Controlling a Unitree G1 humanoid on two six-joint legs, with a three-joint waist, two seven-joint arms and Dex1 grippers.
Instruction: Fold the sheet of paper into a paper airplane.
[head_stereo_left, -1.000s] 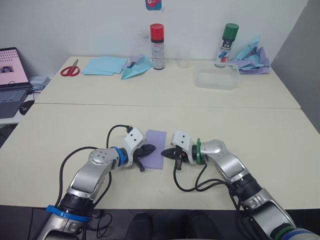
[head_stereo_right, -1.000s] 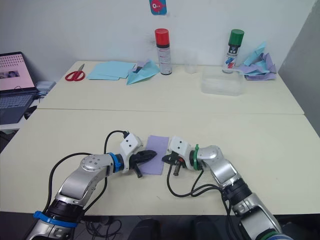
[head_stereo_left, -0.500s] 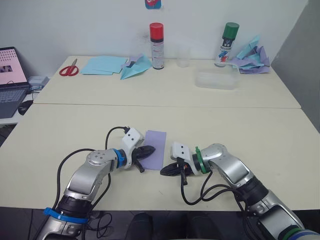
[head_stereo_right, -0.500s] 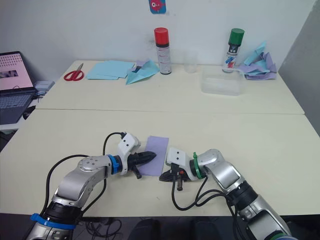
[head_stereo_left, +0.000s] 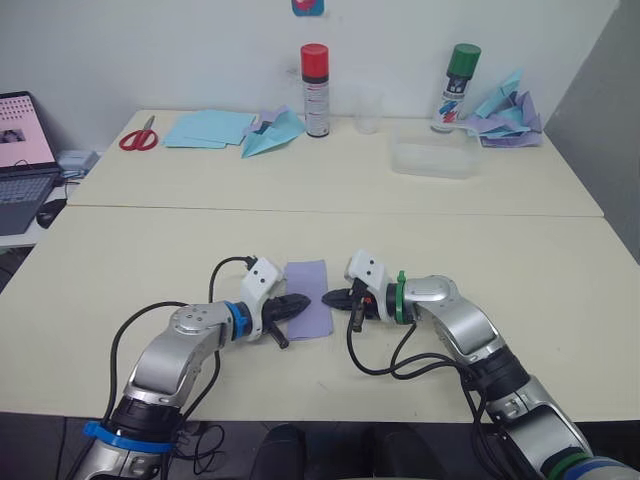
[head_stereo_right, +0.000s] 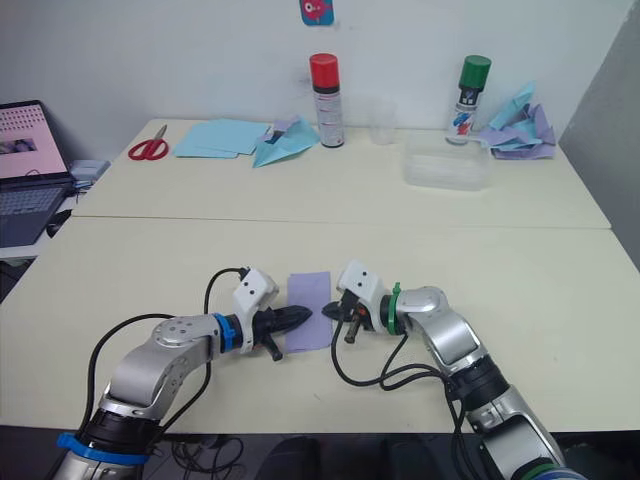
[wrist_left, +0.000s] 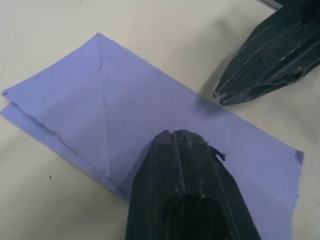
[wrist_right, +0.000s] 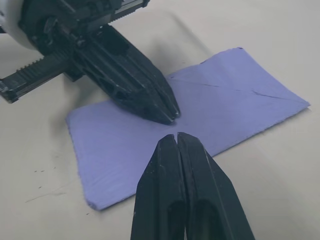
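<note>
The sheet of paper (head_stereo_left: 308, 285), pale lavender and folded into a narrow rectangle with diagonal crease lines (wrist_left: 102, 110), lies flat on the near table. My left gripper (head_stereo_left: 304, 300) is shut, and its tip (wrist_left: 182, 136) rests on the sheet near the middle. My right gripper (head_stereo_left: 330, 297) is shut too, its tip (wrist_right: 176, 139) at the sheet's right edge and pointing at the left one. The two tips are about a finger-width apart. The paper airplane is on the far table.
On the far table stand a red-capped spray can (head_stereo_left: 315, 77), a green-capped can (head_stereo_left: 458, 88), a clear cup (head_stereo_left: 367, 110) and a clear plastic box (head_stereo_left: 432, 160). Light blue sheets (head_stereo_left: 208, 130), a teal plane (head_stereo_left: 272, 135), scissors (head_stereo_left: 138, 135) and a heap of folded papers (head_stereo_left: 505, 112) lie there. A laptop (head_stereo_left: 22, 150) sits far left.
My right gripper swung toward the table's front edge, then came back to the sheet's right edge. The left gripper stayed pressed on the sheet.
</note>
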